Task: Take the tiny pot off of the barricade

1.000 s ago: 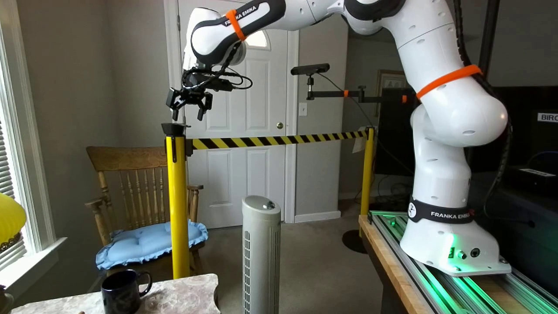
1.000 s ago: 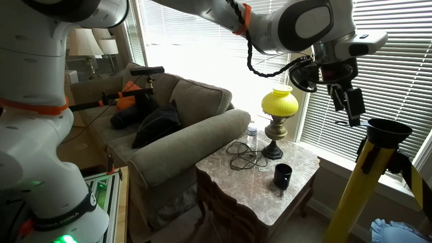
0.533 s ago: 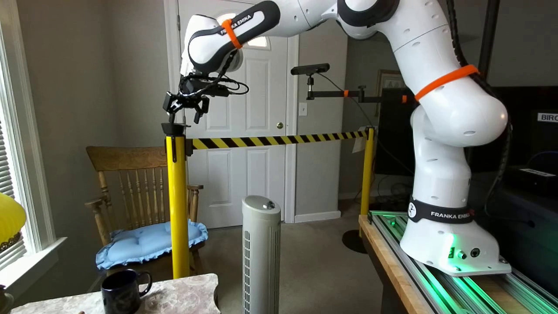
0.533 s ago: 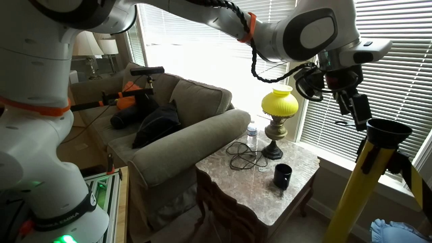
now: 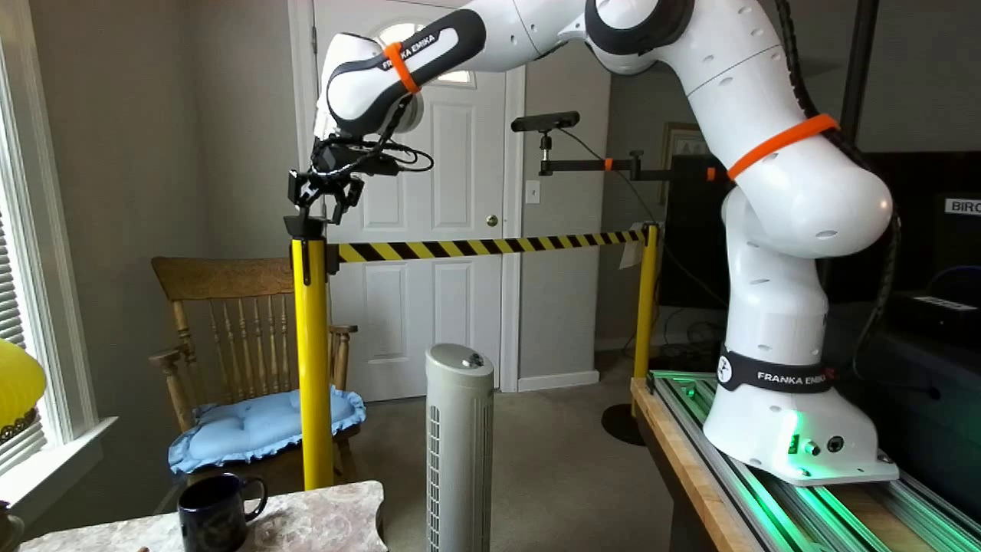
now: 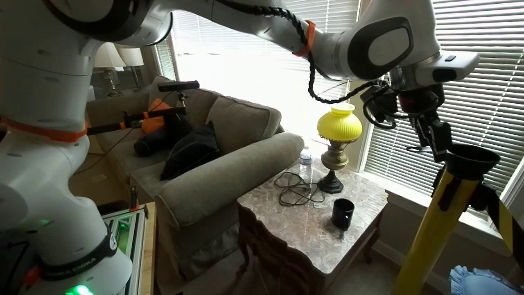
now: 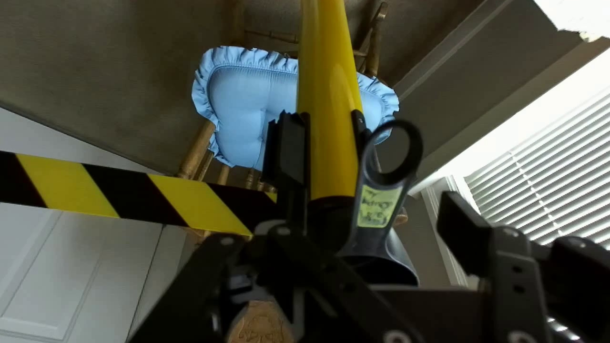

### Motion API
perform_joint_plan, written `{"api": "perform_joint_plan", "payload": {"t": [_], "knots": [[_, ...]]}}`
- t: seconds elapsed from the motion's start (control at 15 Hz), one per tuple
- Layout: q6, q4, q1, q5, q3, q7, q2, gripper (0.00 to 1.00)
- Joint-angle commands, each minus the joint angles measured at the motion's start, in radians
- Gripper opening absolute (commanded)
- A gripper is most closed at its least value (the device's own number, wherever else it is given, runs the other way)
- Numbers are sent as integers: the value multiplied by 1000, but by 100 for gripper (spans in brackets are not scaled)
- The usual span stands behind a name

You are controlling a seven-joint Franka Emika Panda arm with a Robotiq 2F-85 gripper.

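The tiny pot (image 5: 305,228) is black and flared. It sits upright on the near yellow post of the barricade (image 5: 310,368), in both exterior views; the pot (image 6: 473,166) and post (image 6: 438,229) show there too. A striped tape (image 5: 490,247) joins the two posts. In the wrist view the pot's looped handle (image 7: 379,207), with a yellow label, points away from the post (image 7: 331,95). My gripper (image 5: 320,216) is low over the pot's handle side. In the wrist view the gripper (image 7: 369,190) is open, its fingers on either side of the handle. Part of the pot is hidden behind the left finger.
A white tower fan (image 5: 460,445) stands near the post. A wooden chair (image 5: 230,280) with a blue cushion is behind it. A black mug (image 6: 343,214) and a yellow lamp (image 6: 339,125) stand on the marble-topped table (image 6: 294,229). A window with blinds (image 7: 548,190) is close by.
My gripper has moved down and slightly toward the pot, its fingertips now at the height of the handle. The finger gap looks somewhat narrower in an exterior view. The pot has not moved.
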Motion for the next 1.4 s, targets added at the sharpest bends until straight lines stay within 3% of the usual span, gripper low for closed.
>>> {"api": "perform_joint_plan", "payload": {"t": [0.0, 0.33, 0.53, 0.87, 1.13, 1.33], "knots": [[31, 28, 9, 10, -14, 19, 31, 40], [63, 19, 11, 9, -20, 18, 30, 2], [98, -19, 12, 14, -9, -8, -7, 6], [212, -109, 19, 22, 69, -210, -87, 6], [199, -163, 10, 81, 161, -398, -115, 6], [221, -205, 13, 89, 185, -476, -95, 6]]}}
